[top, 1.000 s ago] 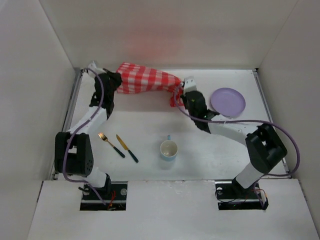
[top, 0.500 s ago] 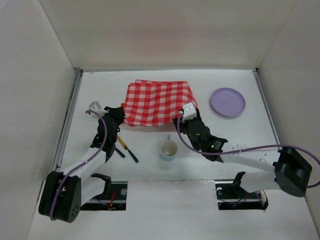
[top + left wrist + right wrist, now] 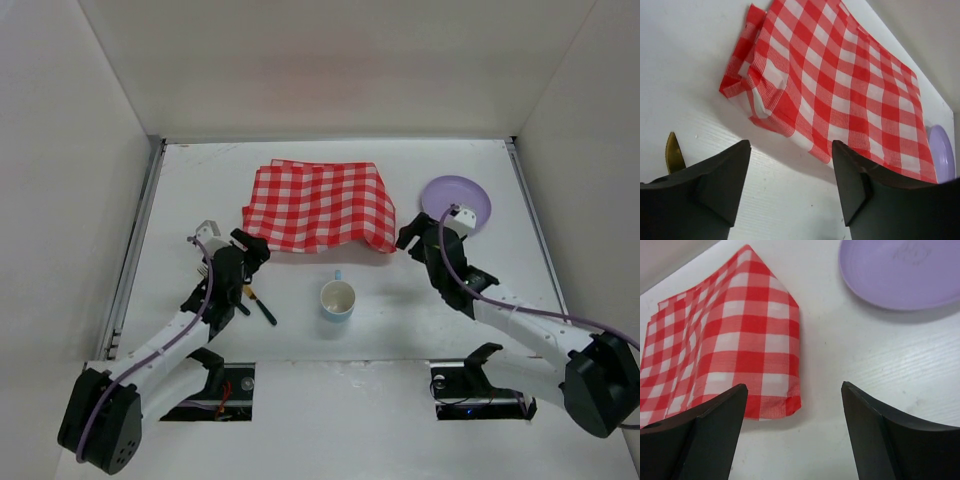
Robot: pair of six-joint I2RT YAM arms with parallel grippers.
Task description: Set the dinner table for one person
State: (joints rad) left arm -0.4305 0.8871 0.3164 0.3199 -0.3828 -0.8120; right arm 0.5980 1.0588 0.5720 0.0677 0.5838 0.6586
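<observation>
A red-and-white checked cloth (image 3: 318,205) (image 3: 840,75) (image 3: 735,340) lies spread flat at the back middle of the white dinner table (image 3: 200,190). Just off its near left corner, my left gripper (image 3: 255,248) (image 3: 791,145) stands open with only bare tabletop between its fingers. My right gripper (image 3: 408,238) (image 3: 794,387) is also open and empty, beside the cloth's near right corner. A lilac plate (image 3: 450,192) (image 3: 900,275) sits at the back right, close behind the right wrist. A cup (image 3: 338,298) stands in the near middle.
A knife with a dark handle (image 3: 263,306) lies left of the cup, partly under my left arm. A gold cutlery tip (image 3: 673,152) shows beside the left finger. Metal rails (image 3: 135,240) edge the table, and white walls enclose it.
Both grippers have opened and let go of the cloth, which went from bunched up to lying flat. Both arms pulled back toward the near side, the right one over toward the plate.
</observation>
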